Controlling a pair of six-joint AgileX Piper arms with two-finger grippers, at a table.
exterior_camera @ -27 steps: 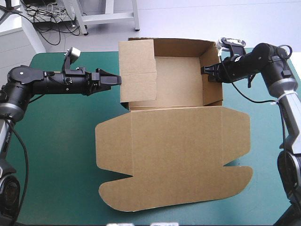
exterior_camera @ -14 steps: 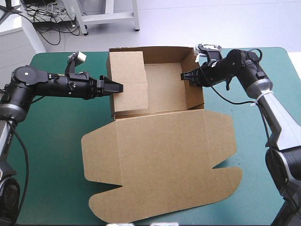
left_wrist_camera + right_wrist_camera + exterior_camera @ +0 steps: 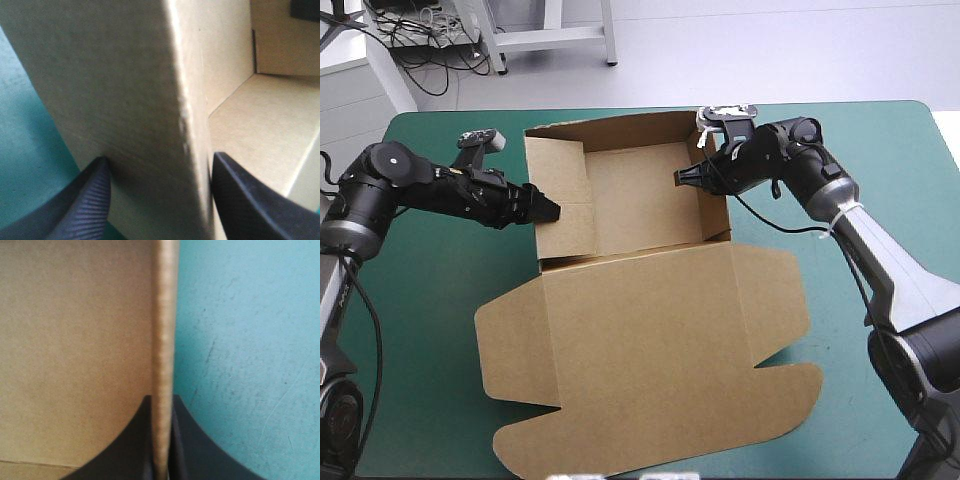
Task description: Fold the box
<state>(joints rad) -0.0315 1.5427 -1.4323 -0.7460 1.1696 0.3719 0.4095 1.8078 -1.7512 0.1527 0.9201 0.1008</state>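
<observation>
- Nearest the robot, well short of both tools, the flat lid panel of the brown cardboard box (image 3: 640, 340) lies spread on the teal-green tabletop (image 3: 430, 320). Its cut side flaps and rounded tabs point out to the left and right.
- Past the lid's crease, the box's tray stands open with its walls raised. It sits between the two tools, on the far half of the tabletop.
- The left tool (image 3: 550, 210), two broad black fin-shaped fingers, comes in from the tray's left side and is closing on the left wall. A folded-in panel of that wall lies just ahead of its tips.
- In the left wrist view this tool (image 3: 159, 159) straddles the wall's upright edge. One finger (image 3: 95, 195) is beside the outer face of the box (image 3: 125, 75), above the tabletop (image 3: 20, 125). The other finger is beside the inner side, with the tray floor ahead of it.
- The right tool (image 3: 678, 178), of the same black fins, reaches across from the tray's right side and pinches the right wall.
- In the right wrist view that tool (image 3: 161, 399) is all but closed, with only the thin board edge between its fingers. The box (image 3: 75, 340) fills one side of it and bare tabletop (image 3: 240, 340) the other.
- Beyond both tools, the tray's far wall stands upright near the tabletop's far edge.
</observation>
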